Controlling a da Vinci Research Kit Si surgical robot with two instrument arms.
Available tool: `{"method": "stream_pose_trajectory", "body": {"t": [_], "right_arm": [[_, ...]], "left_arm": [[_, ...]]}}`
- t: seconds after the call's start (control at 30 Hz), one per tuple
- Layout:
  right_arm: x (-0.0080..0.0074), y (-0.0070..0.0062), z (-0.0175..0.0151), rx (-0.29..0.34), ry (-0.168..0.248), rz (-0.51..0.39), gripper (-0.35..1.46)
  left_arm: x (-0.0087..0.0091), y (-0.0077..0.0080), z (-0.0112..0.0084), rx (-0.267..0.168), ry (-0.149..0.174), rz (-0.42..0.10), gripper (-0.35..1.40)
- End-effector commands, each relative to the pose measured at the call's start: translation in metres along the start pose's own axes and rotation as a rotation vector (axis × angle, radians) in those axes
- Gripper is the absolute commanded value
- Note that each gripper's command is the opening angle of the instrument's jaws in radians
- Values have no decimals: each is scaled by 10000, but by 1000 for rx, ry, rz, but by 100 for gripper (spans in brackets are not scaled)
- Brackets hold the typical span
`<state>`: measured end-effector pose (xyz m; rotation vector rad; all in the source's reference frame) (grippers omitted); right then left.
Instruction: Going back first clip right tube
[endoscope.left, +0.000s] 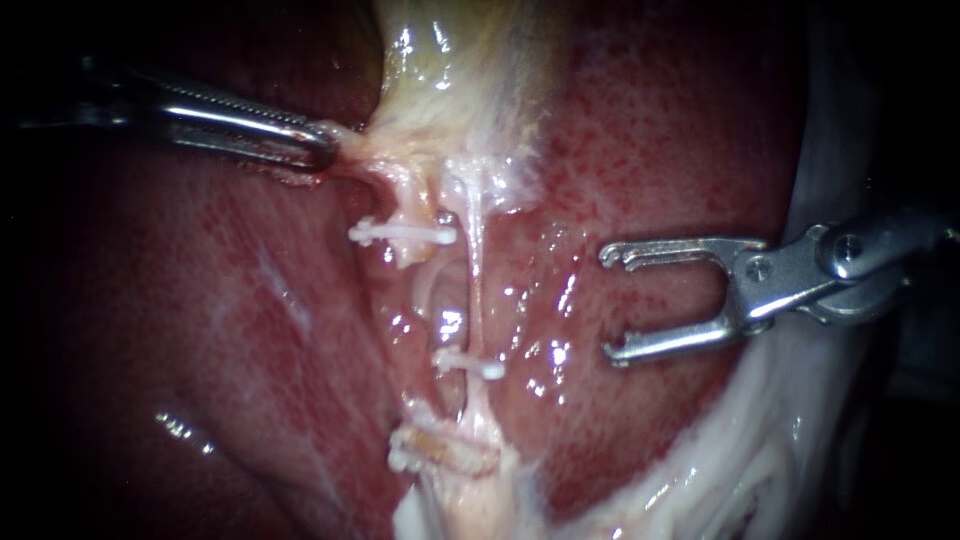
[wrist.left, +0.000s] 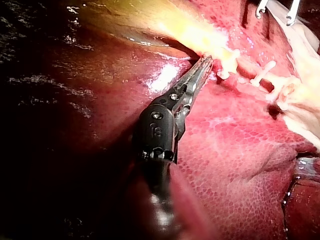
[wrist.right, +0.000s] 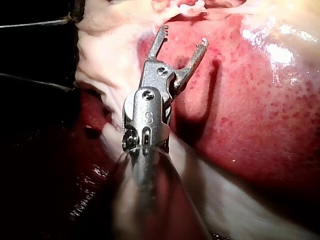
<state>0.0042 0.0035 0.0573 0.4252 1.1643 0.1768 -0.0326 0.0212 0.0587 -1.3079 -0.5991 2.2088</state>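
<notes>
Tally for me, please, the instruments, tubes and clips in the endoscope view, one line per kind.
Instruments: 2, the left instrument holding the gallbladder, and the right instrument.
Tubes: 2, the left tube and the right tube.
Clips: 3, two plain white ones, the upper clip and the middle clip, and a stained one below them, the lower clip.
Total: 7.

No readable text or number stands on the liver (endoscope.left: 650, 150) or clips (endoscope.left: 400, 233).
</notes>
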Motion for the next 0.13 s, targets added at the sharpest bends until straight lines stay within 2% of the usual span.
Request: {"method": "stream_pose_trajectory", "body": {"t": [0.03, 0.13], "right_arm": [[0, 0, 0, 0, 0, 0, 50], [0, 0, 0, 0, 0, 0, 50]], "left_arm": [[0, 0, 0, -1, 0, 0, -35], [-1, -1, 0, -1, 0, 0, -35]]}}
